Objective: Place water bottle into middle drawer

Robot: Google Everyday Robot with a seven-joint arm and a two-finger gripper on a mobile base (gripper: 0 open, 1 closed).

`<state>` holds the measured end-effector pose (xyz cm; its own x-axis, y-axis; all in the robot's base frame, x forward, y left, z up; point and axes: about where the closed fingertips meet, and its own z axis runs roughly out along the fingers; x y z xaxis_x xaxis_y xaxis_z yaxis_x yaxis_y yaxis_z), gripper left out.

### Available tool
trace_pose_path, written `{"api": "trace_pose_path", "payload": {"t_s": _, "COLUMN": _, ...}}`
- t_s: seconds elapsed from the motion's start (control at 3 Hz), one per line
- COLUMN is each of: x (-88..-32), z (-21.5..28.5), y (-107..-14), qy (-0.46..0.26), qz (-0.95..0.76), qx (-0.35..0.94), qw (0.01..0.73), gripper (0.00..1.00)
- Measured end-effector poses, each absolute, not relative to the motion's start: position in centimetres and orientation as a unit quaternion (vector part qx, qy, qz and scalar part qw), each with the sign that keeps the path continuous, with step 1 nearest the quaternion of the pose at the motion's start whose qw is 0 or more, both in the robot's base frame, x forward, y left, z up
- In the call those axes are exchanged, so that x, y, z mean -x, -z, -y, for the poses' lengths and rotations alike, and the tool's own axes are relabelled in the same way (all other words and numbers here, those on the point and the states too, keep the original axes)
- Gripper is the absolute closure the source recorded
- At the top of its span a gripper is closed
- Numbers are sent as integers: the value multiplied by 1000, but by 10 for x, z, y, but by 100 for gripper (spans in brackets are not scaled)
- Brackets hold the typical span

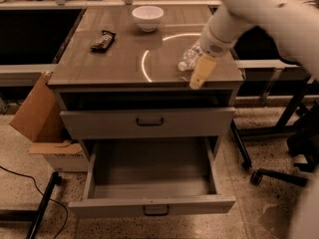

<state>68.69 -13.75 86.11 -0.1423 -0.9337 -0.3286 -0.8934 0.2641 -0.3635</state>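
Writing first. The water bottle (pixel 189 59) has a pale label band, but no text on it is legible. The dark snack packet (pixel 103 40) on the left of the surface (pixel 99 68) shows some light marks, unreadable. The low carton (pixel 59 155) on the floor left of the cabinet has print on its side, too small to make out. A bent cardboard flap (pixel 34 111) leans above it.

The bottle lies on its side in the right-front area of the surface, cap end twd the front-left. Its far end is hidden behind the robot arm (pixel 249 9), which comes in from upper right & is cut off by the frame edge. The white bowl (pixel 147 17) sits upright at back centre, well apart from the bottle. A bright curved light arc (pixel 145 63) shows on the wood betw. packet & bottle.

The gripper (pixel 201 72) hangs over the front-right edge of the surface, just beside the bottle's cap end, its pale yellow part angled down-left. It's open; can't tell whether it touches the bottle. The wrist blocks the rest.

Below the top there's a closed drawer (pixel 189 123) w/ a dark handle, then an open drawer (pixel 154 205) pulled well out. A chair base (pixel 279 176) w/ castors sits at right, partly cut off.
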Motion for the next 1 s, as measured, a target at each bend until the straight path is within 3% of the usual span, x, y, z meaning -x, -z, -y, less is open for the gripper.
{"api": "trace_pose_path", "payload": {"t_s": 0.33, "x": -806, "z": 117, "y": -838, "qy": 126, "qz": -746, "qx": 592, "qw": 277, "gripper": 0}}
{"api": "trace_pose_path", "payload": {"t_s": 1.0, "x": -806, "z": 117, "y": -847, "qy": 126, "qz": -746, "qx": 592, "qw": 277, "gripper": 0}}
